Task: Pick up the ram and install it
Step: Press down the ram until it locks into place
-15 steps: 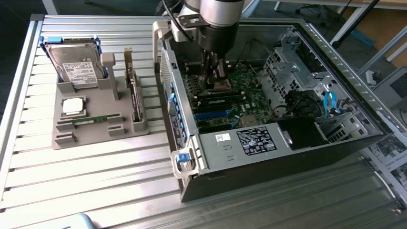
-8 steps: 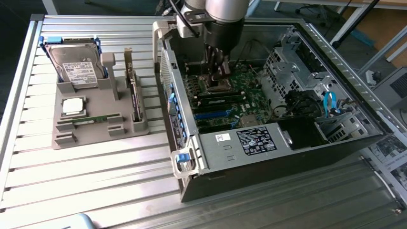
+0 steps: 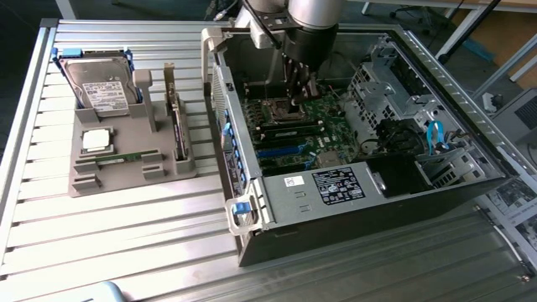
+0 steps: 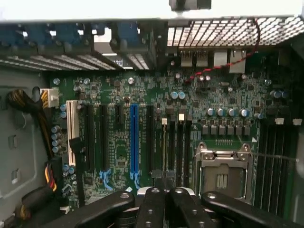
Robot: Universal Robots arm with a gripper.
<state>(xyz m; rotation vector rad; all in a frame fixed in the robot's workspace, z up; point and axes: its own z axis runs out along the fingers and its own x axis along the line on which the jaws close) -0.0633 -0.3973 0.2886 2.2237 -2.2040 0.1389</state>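
Hung low inside the open computer case [image 3: 378, 220] on the gripper [image 3: 293, 112], black fingers [image 4: 151, 204] pressed together. Could not make out anything pinched between them from either view. Hovered just over the green motherboard [image 3: 336, 135], close above the empty metal processor socket [image 4: 222, 175] and beside a bank of black memory slots [image 4: 175, 142] with white latches. Looked down, in the wrist view, past the gripper [image 4: 164, 190] onto those slots, a long blue expansion slot [image 4: 133, 137] and the perforated case wall beyond.

Lay well apart from the tool, outside the case toward the exterior view's left: the ram [image 3: 126, 156], a thin green stick set on edge in a front groove of the grey holder [image 3: 117, 182]. Shared that holder with a square silver processor chip [image 3: 97, 139] just behind it and a grey hard drive [image 3: 100, 85] with a white label propped at the far end. Stood, holder and case alike, side by side on the ribbed aluminium table [image 3: 126, 239].
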